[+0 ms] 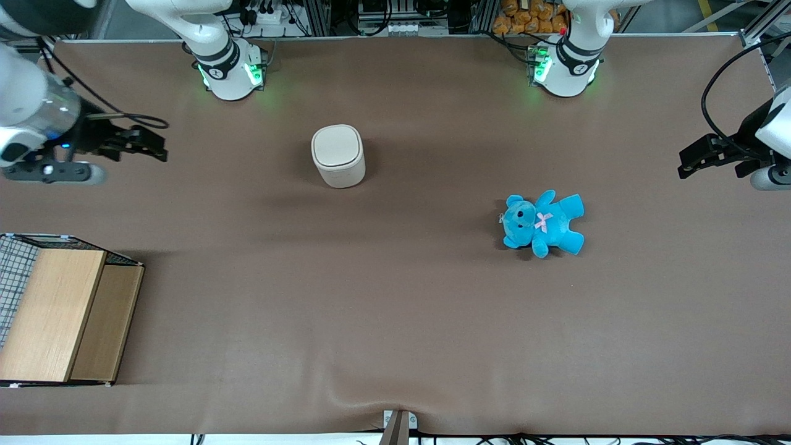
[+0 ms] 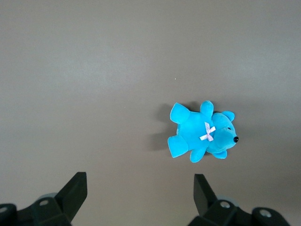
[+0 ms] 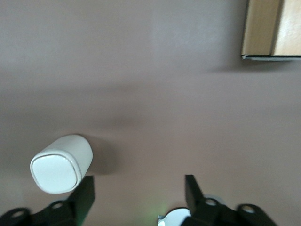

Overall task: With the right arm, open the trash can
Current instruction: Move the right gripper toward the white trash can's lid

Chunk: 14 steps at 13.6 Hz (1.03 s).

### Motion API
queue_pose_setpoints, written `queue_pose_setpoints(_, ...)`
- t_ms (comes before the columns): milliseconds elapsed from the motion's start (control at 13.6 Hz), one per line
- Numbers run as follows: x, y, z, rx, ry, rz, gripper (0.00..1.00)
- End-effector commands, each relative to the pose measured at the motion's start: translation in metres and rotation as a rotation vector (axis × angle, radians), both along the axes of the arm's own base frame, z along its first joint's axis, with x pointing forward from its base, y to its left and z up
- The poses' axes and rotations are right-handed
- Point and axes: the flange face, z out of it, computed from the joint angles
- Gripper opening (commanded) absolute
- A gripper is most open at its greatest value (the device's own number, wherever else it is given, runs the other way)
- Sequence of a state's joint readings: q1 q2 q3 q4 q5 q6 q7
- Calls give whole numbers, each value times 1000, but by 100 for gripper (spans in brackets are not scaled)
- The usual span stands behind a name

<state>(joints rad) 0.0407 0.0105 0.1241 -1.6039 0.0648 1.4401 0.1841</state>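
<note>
- Front view shows the trash can (image 1: 338,156) upright above the frame's centre on the brown desk (image 1: 395,321), lid shut.
- The right arm's hand (image 1: 148,145) hovers at the left edge, well apart, fingers spread and empty.
- Approach from above; press or hook the lid's edge gently, so the light bin likely won't tip.
- The blue teddy (image 1: 544,224) and wooden box (image 1: 65,315) sit clear.

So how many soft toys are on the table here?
1: the blue teddy lies toward the parked arm's end, nearer the front camera than the closed trash can. The open gripper hovers at the working arm's end.
</note>
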Motion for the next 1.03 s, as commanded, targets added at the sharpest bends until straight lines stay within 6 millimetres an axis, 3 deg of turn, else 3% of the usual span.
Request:
queue_pose_setpoints(0,-16,30,-11,-4,31,33,56)
queue_pose_setpoints(220,-27,67,-21,-8,52,77,30)
queue_pose_setpoints(588,-58,129,-53,6,27,95,0)
queue_pose_setpoints(955,-106,169,-110,17,-9,149,0)
